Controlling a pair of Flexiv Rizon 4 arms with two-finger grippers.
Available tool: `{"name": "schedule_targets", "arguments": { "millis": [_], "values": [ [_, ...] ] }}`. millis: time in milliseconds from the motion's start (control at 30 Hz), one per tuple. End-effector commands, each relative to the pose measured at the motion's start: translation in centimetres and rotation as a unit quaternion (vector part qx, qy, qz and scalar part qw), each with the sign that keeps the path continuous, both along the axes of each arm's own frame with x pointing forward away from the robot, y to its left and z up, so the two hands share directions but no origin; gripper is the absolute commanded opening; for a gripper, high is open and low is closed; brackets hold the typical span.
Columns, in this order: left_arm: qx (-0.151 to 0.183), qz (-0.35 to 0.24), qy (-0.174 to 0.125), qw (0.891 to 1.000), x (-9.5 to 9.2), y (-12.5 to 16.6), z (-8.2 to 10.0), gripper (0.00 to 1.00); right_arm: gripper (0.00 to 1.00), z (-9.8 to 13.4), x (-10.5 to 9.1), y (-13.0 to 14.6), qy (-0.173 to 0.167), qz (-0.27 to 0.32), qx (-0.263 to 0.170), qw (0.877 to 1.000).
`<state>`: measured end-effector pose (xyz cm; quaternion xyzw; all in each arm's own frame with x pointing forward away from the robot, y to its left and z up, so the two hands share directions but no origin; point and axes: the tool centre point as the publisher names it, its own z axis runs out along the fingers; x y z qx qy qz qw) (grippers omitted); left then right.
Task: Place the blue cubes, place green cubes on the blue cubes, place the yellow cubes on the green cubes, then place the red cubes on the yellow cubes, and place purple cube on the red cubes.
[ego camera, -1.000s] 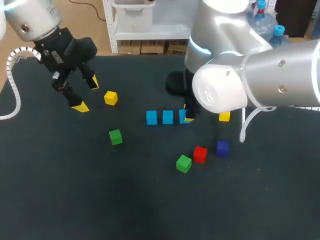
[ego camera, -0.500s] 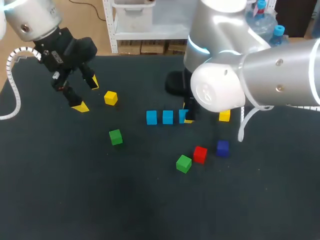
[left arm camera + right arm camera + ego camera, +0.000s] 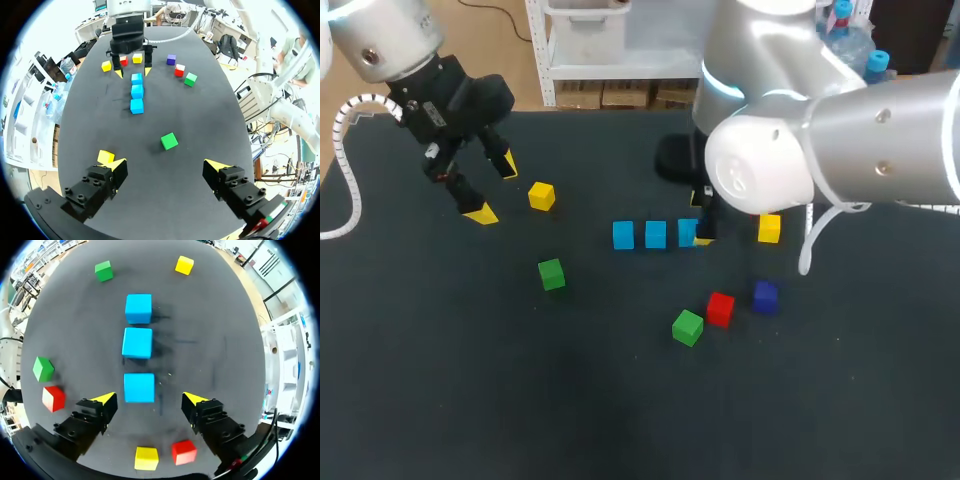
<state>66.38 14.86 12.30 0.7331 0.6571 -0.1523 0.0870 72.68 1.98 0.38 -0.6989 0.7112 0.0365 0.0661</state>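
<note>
Across the dark matte table (image 3: 440,400), the right gripper (image 3: 148,399) hangs released at frame centre, fingers spread clear either side of the end cube in the row of three light-blue cubes (image 3: 655,234). Upper left, the left gripper (image 3: 494,188) gapes empty. One small green cube (image 3: 551,273) lies lower right of it, nearer that arm; the other green cube (image 3: 687,327) sits below the row, nearer the right.

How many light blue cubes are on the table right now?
3, in one row mid-table: the left-end blue cube, the middle blue cube, and the right-end blue cube just ahead of the right gripper. None seems hidden.
</note>
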Motion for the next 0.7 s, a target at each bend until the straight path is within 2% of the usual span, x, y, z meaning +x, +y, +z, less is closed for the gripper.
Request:
{"name": "schedule_targets", "arguments": {
  "millis": [33,67,100,333,600,700],
  "values": [
    [-0.001,-0.001,-0.001,1.000,-0.1,0.1,0.0,1.00,0.92,1.6,-0.9,-1.1,-0.012,0.000,0.003,1.000],
    [-0.001,-0.001,-0.001,1.000,-0.1,0.1,0.0,1.00,0.98,1.9,-1.0,-1.4,-0.016,0.002,0.002,1.000],
    [-0.001,-0.001,-0.001,1.000,-0.1,0.1,0.0,1.00,1.00,2.1,-1.1,-1.7,-0.018,0.002,0.003,1.000],
    [-0.001,-0.001,-0.001,1.000,-0.1,0.1,0.0,1.00,1.00,3.7,-1.5,-3.9,-0.027,0.032,0.015,0.999],
    [-0.001,-0.001,-0.001,1.000,-0.1,0.1,0.0,1.00,1.00,5.1,-1.8,-6.8,-0.034,0.040,0.093,0.994],
    [-0.001,-0.001,-0.001,1.000,-0.1,0.1,0.0,1.00,1.00,5.4,-1.8,-7.7,-0.038,0.039,0.109,0.993]
  ]
}}
